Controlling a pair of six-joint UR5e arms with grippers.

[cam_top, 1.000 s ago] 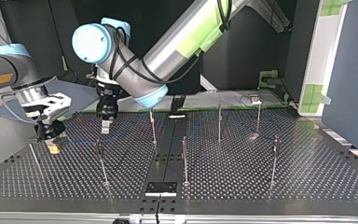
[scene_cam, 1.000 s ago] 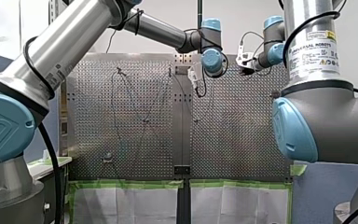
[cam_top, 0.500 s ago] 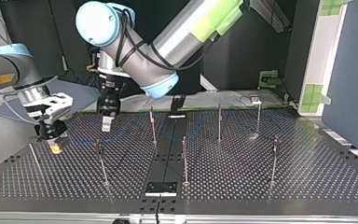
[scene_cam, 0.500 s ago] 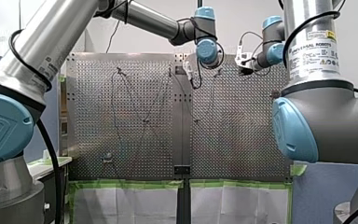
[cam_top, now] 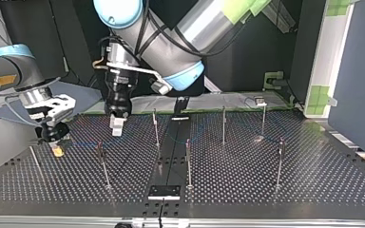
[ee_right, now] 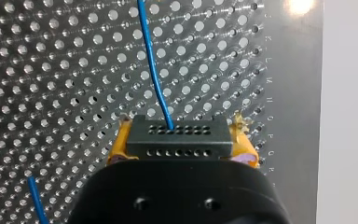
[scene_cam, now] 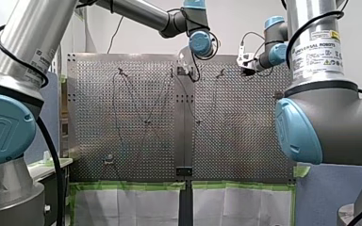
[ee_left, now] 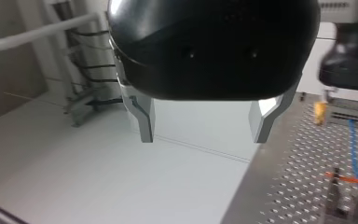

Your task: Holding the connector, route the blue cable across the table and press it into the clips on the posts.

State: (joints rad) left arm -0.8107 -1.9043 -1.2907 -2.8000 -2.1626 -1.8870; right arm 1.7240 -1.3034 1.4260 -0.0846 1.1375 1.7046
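Left gripper (ee_left: 204, 135) — jaws spread, empty — has drawn away from black multi-hole connector (ee_right: 177, 135); right gripper (ee_right: 179, 151) pinches it — likely routing alone.

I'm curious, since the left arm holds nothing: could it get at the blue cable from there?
Probably yes: the left fingers are open and empty, and the cable runs over the table beside them, with nothing between.

The front view looks from far behind, roughly level, at the upright silver perforated metal board (scene_cam: 89, 117). The top view faces back across the same board, from high up. Both wrist views sit close over one edge.
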